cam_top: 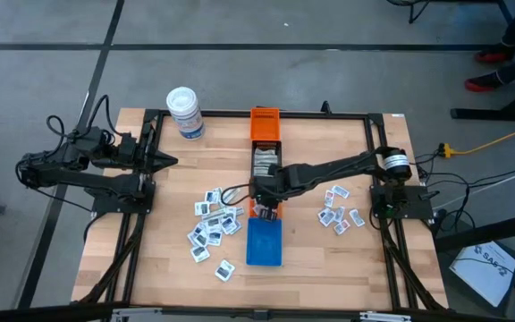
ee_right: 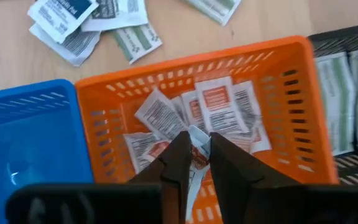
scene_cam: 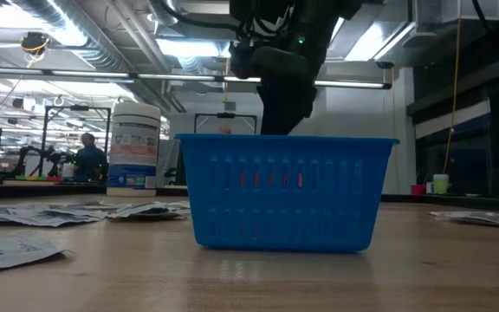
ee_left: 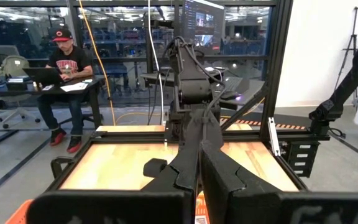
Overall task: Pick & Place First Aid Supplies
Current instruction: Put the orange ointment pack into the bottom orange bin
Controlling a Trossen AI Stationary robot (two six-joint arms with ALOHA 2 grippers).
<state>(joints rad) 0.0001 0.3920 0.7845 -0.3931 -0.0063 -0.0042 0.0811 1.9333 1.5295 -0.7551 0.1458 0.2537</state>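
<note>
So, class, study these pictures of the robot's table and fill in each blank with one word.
1. The right gripper holds a packet over a bin coloured ____.
2. The white tub stands on the ____ arm's side of the table.
3. The left gripper waits at the table's edge with its fingers ____.

Missing words: orange; left; shut.

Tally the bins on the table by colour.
Orange bins: 2
Black bin: 1
Blue bin: 1
Total: 4
</note>
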